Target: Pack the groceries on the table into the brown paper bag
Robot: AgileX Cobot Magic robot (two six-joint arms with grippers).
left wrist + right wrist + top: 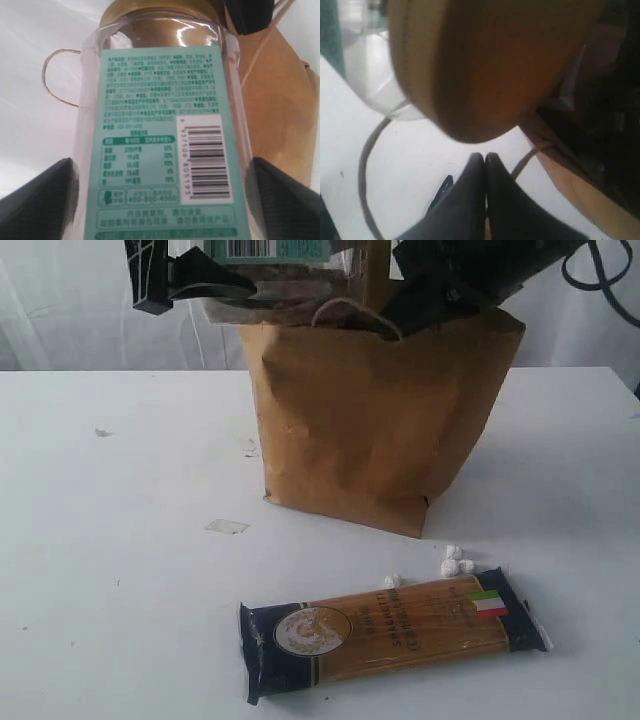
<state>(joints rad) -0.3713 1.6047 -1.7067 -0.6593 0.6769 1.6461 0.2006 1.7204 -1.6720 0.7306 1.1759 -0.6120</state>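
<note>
My L gripper: jaws wide, clamping gold-lidded clear jar, top centre of ext. view, above brown paper bag. My R gripper: jaws pressed together, upper right at bag mouth. Spaghetti pack lies lower centre on table.

a robot test bench in a lab, not a home kitchen: a wide flat white tabletop with scuffs, a plain white draped curtain backdrop behind it, a black robot arm and a looping black cable overhead.
</note>
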